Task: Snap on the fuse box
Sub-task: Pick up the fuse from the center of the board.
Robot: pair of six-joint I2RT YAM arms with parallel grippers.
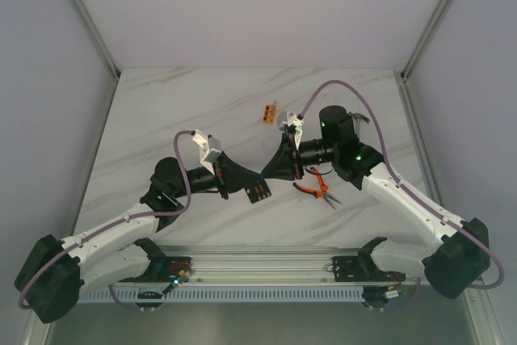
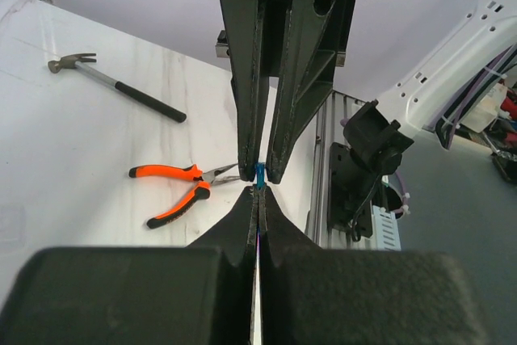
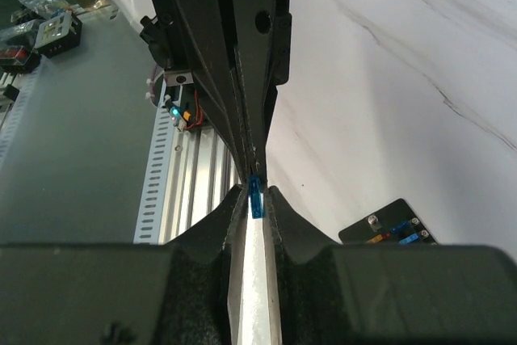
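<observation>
The fuse box point(image 1: 258, 192) is a small black block lying flat on the marble table, with tiny coloured fuses on its top point(image 3: 388, 232). Just above it my two grippers meet tip to tip. My left gripper point(image 2: 258, 191) is shut on the thin end of a small blue fuse point(image 2: 259, 174). The fuse's body point(image 3: 255, 198) sits between the fingertips of my right gripper point(image 3: 255, 191). Those jaws stand very narrow, with only slim slivers of light on either side of the fuse. In the top view the fingertips hide the fuse.
Orange-handled pliers point(image 1: 317, 190) lie right of the fuse box, under my right arm. A small orange block point(image 1: 271, 112) sits farther back. A hammer point(image 2: 117, 86) lies on the table beyond the pliers point(image 2: 182, 187). The aluminium rail point(image 1: 258, 268) runs along the near edge.
</observation>
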